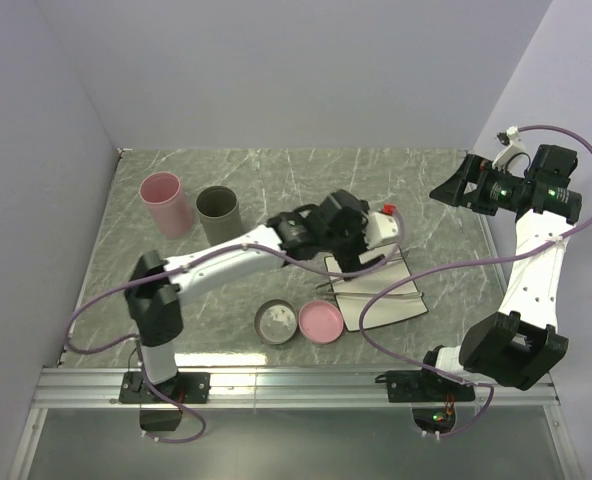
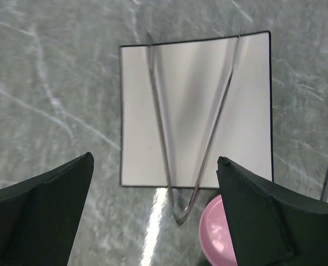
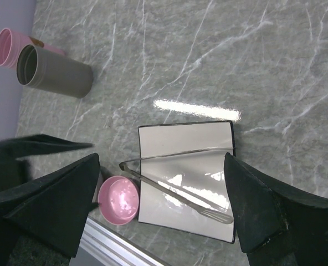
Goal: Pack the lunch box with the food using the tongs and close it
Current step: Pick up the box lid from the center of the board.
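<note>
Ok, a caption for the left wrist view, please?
Open left gripper above silver tongs lying in a V on a white square plate, pink bowl beside it.

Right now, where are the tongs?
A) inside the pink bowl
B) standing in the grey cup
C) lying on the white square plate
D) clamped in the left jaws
C: the tongs lie flat on the white square plate, with their joined end poking past its edge beside the pink bowl, and nothing is gripping them.
</note>
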You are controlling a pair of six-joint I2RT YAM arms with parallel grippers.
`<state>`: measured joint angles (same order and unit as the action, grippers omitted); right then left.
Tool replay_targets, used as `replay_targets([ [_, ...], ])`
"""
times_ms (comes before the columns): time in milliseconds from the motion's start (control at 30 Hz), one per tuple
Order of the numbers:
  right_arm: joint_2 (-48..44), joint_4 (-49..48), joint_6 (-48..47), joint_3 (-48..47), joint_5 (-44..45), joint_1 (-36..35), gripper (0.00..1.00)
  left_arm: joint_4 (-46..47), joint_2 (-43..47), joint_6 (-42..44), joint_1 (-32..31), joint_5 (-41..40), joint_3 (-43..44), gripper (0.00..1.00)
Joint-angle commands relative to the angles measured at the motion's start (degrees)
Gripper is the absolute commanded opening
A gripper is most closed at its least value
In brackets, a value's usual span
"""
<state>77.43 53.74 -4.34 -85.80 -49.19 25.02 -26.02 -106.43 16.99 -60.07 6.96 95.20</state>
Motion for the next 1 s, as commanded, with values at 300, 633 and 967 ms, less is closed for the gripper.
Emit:
replay_targets([
  [300, -2.2, 0.9, -5.0, -1.7, 5.6, -8.9, 1.00, -10.8, 24.7, -1.1, 13.5, 10.7, -10.7, 0.99],
  [633, -3.7, 2.2, -16.9, 2.2, 20.4, -36.6, 1.00, -21.7, 42.9, 1.8, 30.2, 17.7, -18.4, 0.99],
  [967, -3.4, -3.5, -23.4, 8.4, 27.1, -65.7, 1.00, -23.9, 47.0, -3.8, 48.2, 22.4, -17.0, 0.99],
])
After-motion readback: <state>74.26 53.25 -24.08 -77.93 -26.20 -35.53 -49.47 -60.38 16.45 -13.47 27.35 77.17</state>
